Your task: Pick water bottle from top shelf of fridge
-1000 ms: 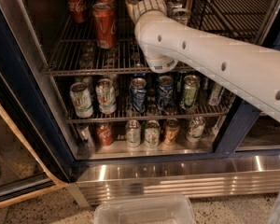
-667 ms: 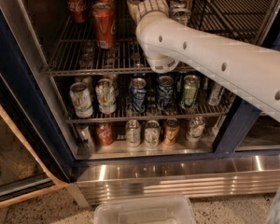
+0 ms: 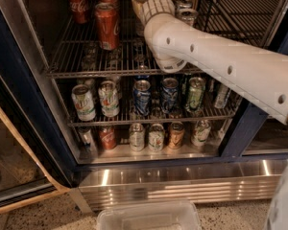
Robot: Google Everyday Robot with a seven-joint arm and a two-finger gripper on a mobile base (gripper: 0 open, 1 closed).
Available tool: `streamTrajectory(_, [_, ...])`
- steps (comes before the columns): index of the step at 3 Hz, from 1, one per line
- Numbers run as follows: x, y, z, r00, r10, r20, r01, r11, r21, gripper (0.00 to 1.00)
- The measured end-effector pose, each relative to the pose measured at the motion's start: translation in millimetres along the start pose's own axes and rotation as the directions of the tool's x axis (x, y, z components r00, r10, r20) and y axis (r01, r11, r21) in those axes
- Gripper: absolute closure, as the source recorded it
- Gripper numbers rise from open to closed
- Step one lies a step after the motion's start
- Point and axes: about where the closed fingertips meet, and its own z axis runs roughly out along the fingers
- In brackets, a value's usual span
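The fridge [image 3: 173, 178] stands open in front of me, with a steel base and dark blue edging. My white arm reaches in from the right over the top shelf [image 3: 81, 56], a silver wire rack. My gripper [image 3: 151, 6] is at the back middle of that shelf, between the red cola cans [image 3: 107, 25] and the slim silver cans [image 3: 186, 11]. The gripper and wrist cover the spot in front of them. No clear view of the water bottle shows; it is hidden behind the gripper or cut off by the top edge.
One lower wire rack and the fridge's bottom hold several mixed cans. The glass door [image 3: 14, 171] stands open at the left. A clear plastic bin [image 3: 149, 217] sits on the floor in front of the fridge base. A dark blue post [image 3: 240, 128] bounds the right side.
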Motion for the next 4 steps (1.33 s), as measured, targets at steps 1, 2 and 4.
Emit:
streamTrajectory(1, [0, 0, 0, 1.0, 0.001, 0.001, -0.001, 1.0, -0.001, 0.55])
streamTrajectory(2, [0, 0, 0, 1.0, 0.001, 0.001, -0.001, 1.0, -0.001, 0.78])
streamTrajectory(4, [-10, 8, -7, 1.0, -0.006, 0.016, 0.006, 1.0, -0.006, 1.0])
